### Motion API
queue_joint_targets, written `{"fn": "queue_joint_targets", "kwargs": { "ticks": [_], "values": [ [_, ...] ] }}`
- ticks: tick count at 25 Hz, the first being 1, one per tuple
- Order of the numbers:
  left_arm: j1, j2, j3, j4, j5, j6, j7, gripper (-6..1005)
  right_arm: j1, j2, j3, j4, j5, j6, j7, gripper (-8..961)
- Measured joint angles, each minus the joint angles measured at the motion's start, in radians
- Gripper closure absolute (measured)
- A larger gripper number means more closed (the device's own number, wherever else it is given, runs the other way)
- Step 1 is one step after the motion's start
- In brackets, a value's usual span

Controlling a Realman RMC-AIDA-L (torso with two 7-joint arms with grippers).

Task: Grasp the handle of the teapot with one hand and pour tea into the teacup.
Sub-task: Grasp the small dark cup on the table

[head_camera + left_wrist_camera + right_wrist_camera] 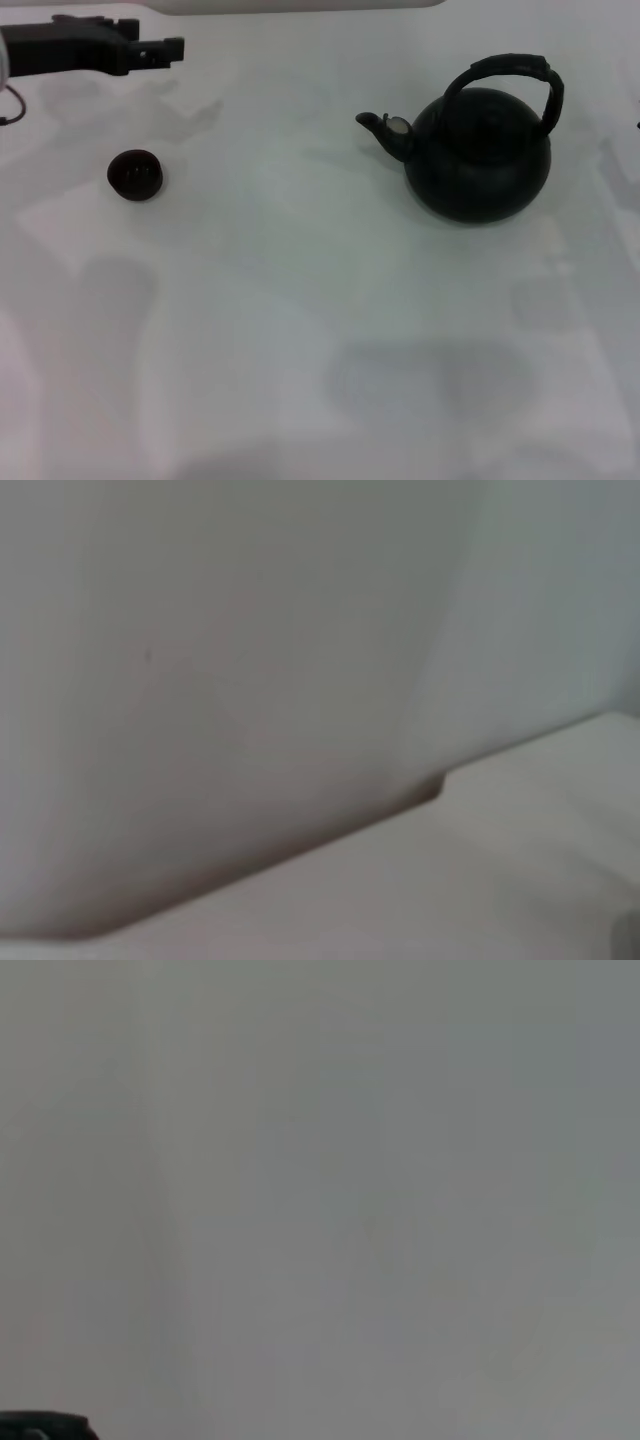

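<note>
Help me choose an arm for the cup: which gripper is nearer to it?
Left. The left gripper hangs just behind the teacup. The right gripper is out of view.

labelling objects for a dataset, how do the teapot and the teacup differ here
The teapot is far bigger than the teacup. The teapot has a spout and an arched handle; the teacup has neither. The teapot stands on the table's right side, the teacup on its left. Both are black, upright and untouched.

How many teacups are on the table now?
1. The teacup stands on the left part of the table, far from the teapot on the right. The wrist views show no other cup.
</note>
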Motion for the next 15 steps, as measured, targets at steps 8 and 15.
{"fn": "queue_joint_targets", "kwargs": {
  "ticks": [8, 15],
  "values": [
    [-0.032, -0.004, 0.0, -0.068, 0.165, 0.059, -0.096, 202, 0.004, 0.0, 0.0, 0.0, 0.0, 0.007, 0.0, 112],
    [-0.029, -0.014, 0.0, -0.098, 0.208, 0.063, -0.111, 200, 0.004, 0.0, -0.001, 0.001, 0.0, 0.007, 0.0, 113]
  ]
}}
